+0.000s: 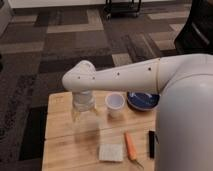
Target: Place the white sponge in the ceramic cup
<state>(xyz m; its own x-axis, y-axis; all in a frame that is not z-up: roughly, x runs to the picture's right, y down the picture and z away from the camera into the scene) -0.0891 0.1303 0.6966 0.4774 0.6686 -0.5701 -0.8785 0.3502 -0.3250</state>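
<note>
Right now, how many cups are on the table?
1: the ceramic cup, standing between the gripper and the blue plate; the arm may hide more.

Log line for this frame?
pincer: open, empty, above table, left of ceramic cup | white sponge: flat on table, not yet grasped

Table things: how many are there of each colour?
White: 2 (cup, sponge)
Blue: 1 (plate)
Orange: 1 (carrot)
Black: 1 (rectangle)
Total: 5
Not counted: the gripper, hanging open over the table beside the cup.
</note>
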